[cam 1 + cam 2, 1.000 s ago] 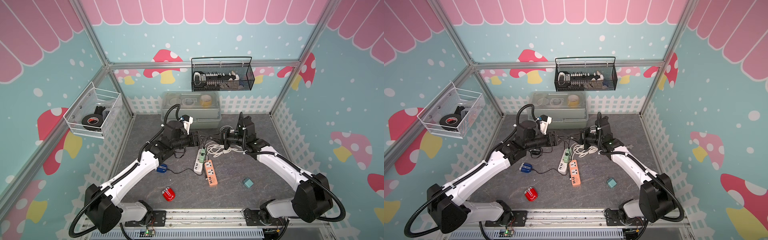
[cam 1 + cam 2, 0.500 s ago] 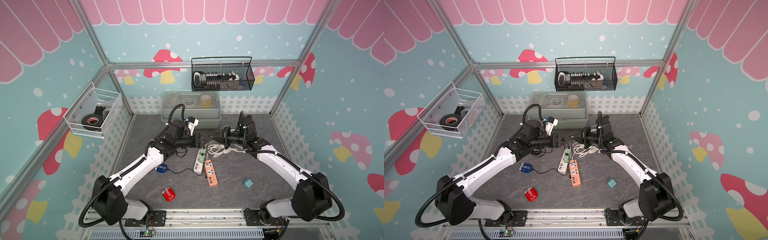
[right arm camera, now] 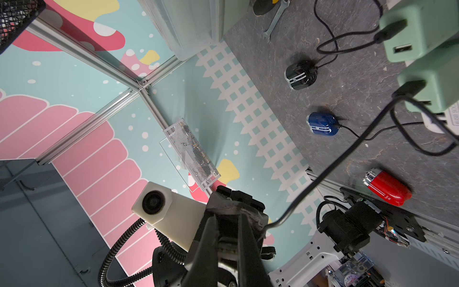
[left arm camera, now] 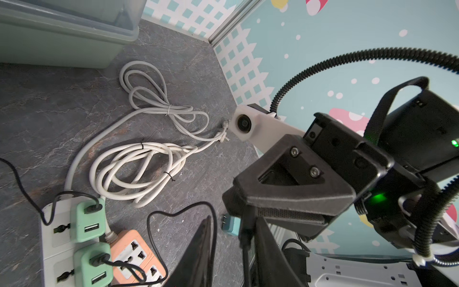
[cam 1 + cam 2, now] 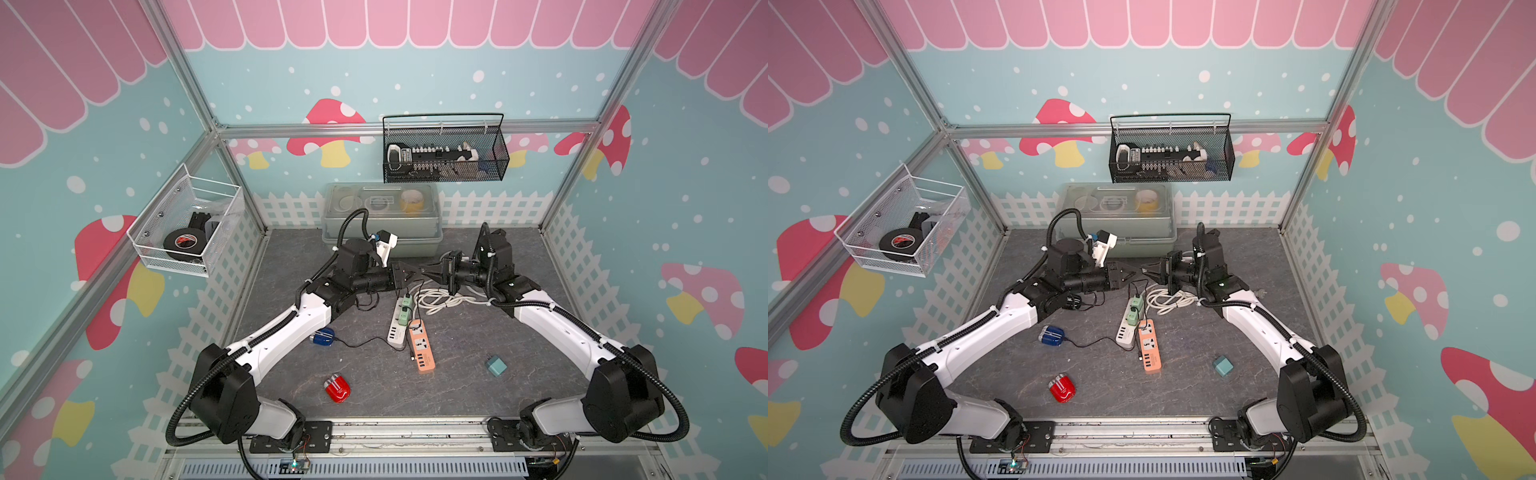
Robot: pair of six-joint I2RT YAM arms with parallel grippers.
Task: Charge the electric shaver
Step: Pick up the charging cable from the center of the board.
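**Cable passing from arm to arm above the strip**

From where I stand, the two arms meet nose to nose in mid-air over the white strip (image 5: 397,332). The right gripper (image 5: 428,272) is clamped on the free end of a black cable (image 4: 245,248), which trails off to a green charger (image 3: 429,82) plugged into that strip. The left gripper (image 5: 409,274) has its jaws narrowed on either side of the same cable, right beside the other's tips. The left wrist view shows a slit of daylight on one side, so I can't tell whether it is biting.

The red shaver (image 5: 337,388) lies alone near the front edge on the left arm's side, well apart from both grippers and with no lead in it. The blue shaver (image 5: 322,336) and the black shaver (image 3: 300,74) each have a lead.

It looks to me like a handover. To do it well:
- The left gripper should pinch squarely and close to the plug, leaving the tip sticking out for the shaver's socket.
- The right gripper ought to let go only once that pinch is firm, and back straight off without tugging.
- On the way to the shaver, the slack needs watching so the cable neither drags the charger out nor snags on the strip.
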